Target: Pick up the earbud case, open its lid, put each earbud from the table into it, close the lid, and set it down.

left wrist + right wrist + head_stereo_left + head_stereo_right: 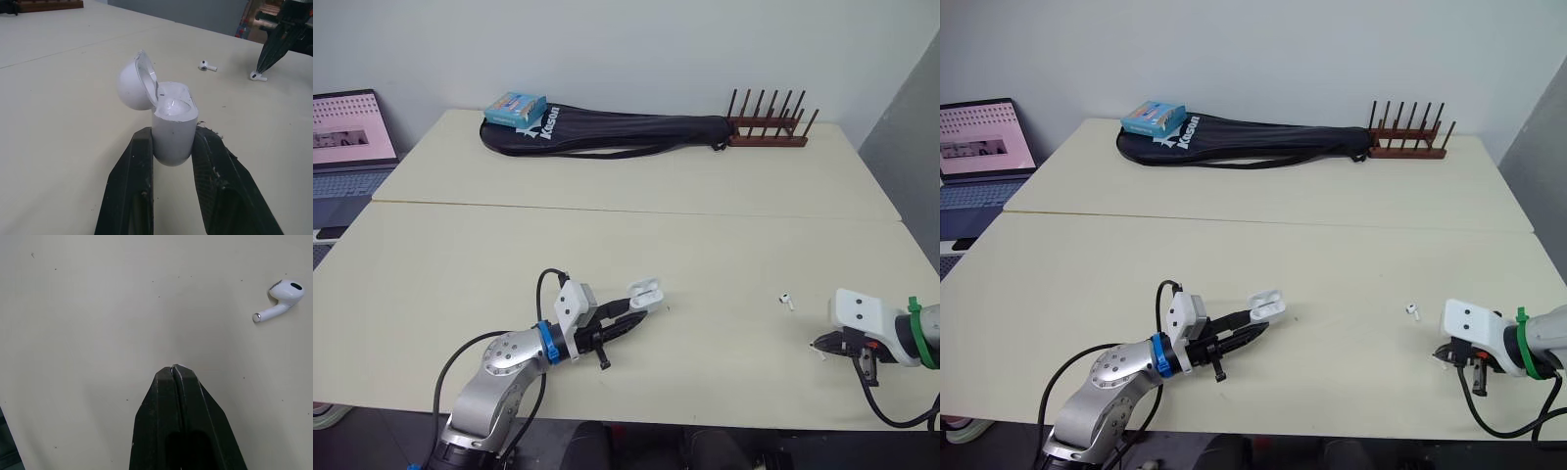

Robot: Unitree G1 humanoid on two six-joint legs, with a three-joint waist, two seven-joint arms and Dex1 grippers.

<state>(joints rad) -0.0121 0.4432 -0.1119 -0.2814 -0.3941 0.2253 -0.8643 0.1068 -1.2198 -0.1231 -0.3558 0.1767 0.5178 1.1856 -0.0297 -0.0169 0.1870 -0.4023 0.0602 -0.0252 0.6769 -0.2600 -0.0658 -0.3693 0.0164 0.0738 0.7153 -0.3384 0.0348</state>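
Your left gripper (634, 313) is clamped on the earbud case (171, 134), one black finger (134, 176) pressed to each side of its lower body. The case is white, glossy and rounded. It is held just above the tabletop (460, 274), near the front edge and a little left of the middle. Its lid (133, 82) is swung fully back on the hinge, showing a pale, shiny inner shell. The case's open top shows a moulded hollow, but you cannot tell from the glare whether anything sits in it.

Two white earbuds lie on the tabletop toward the front right corner. One earbud (786, 301) rests on its side, well apart from the case. The second earbud (257, 76) lies right at the tip of your right gripper (174, 372), whose fingers are pressed tightly together and point down at the surface. You cannot tell whether they pinch its stem.

Along the far edge lies a black racket bag (617, 132) with a blue box (515, 108) on its left end. A wooden peg rack (769, 127) stands at the bag's right end. A laptop (347, 147) sits beyond the left edge.
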